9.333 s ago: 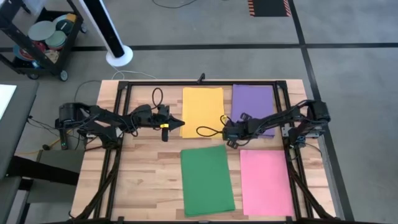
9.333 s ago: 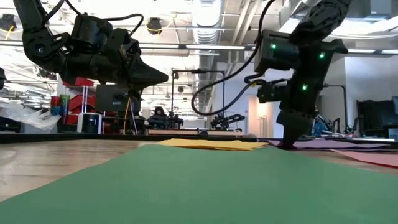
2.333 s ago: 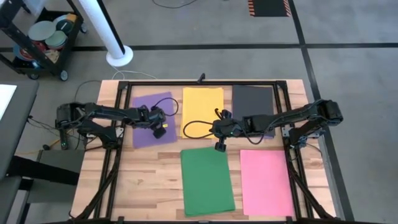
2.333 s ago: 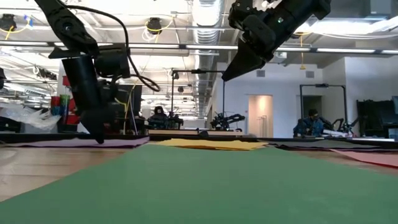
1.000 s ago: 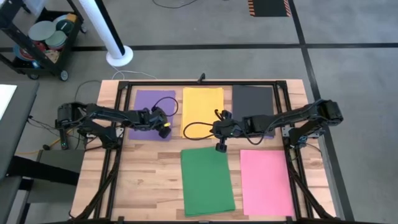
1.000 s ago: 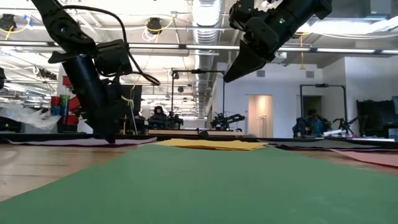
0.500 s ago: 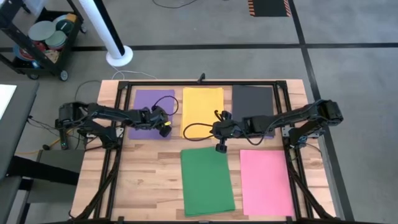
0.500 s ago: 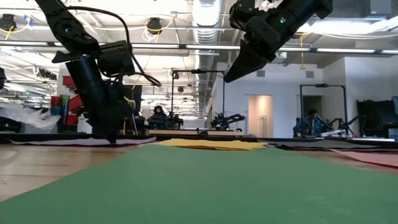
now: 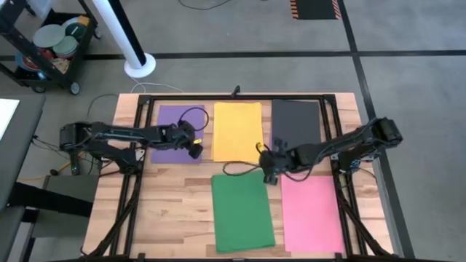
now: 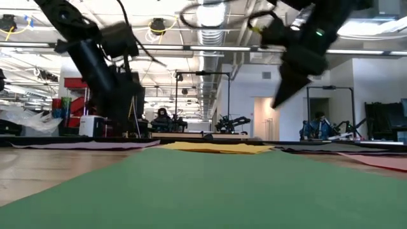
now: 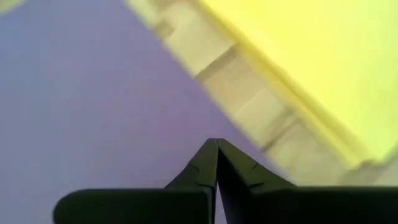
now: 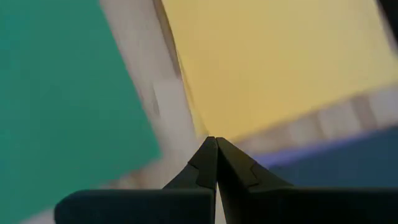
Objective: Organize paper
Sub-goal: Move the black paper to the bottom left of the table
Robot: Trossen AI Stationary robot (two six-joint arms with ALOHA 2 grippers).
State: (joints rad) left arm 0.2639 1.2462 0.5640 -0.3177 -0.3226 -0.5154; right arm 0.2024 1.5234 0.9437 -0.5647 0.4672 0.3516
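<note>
High view: left gripper (image 9: 195, 151) over purple sheet (image 9: 175, 131), just beside yellow sheet (image 9: 237, 131); right gripper (image 9: 269, 177) below yellow's corner, betw. green sheet (image 9: 242, 212) & pink sheet (image 9: 311, 214). Wrist views: both grippers' fingers (image 11: 214, 168) pressed together, holding nothing.

Table (image 9: 175, 211) is pale butcher-block wood (visible plank seams), and the paper sheets (image 9: 237, 131) lying on it look matt and smooth, framed by black metal rails (image 9: 240, 95).
</note>
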